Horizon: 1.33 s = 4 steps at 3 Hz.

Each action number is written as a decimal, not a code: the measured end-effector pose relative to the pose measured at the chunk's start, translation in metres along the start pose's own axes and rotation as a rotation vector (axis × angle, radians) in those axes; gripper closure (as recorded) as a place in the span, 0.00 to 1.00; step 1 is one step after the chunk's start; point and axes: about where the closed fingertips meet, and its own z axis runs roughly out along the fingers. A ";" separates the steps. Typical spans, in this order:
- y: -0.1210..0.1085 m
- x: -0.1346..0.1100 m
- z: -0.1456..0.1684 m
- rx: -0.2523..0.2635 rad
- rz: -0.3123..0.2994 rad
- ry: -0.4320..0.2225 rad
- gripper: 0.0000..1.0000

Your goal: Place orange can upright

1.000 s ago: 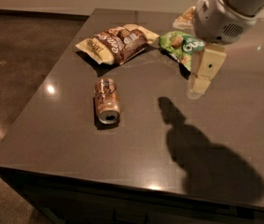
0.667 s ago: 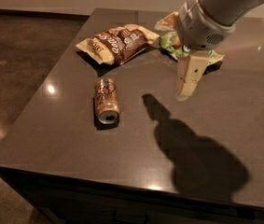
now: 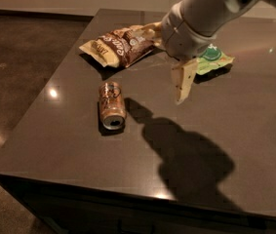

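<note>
Hovering over surface point(image 3: 69, 150), apart from orange can point(image 3: 111, 106) lying on side: gripper point(image 3: 180, 94), fully open. Risk: glancing touch rolling can sideways.

White rounded arm point(image 3: 208, 9), cream tapered hand point(image 3: 180, 96) above the table point(image 3: 69, 145)

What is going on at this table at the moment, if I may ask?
The robot's arm reaches over the dark table, with its gripper hovering above the surface to the right of the orange can as the camera sees it, not touching it. The can lies on its side, so it is not yet upright. A brown snack bag and a green bag lie further back.
</note>
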 end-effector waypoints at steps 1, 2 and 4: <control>-0.003 -0.010 0.012 -0.023 -0.209 -0.011 0.00; 0.000 -0.019 0.022 -0.065 -0.405 -0.007 0.00; 0.009 -0.039 0.045 -0.164 -0.693 0.029 0.00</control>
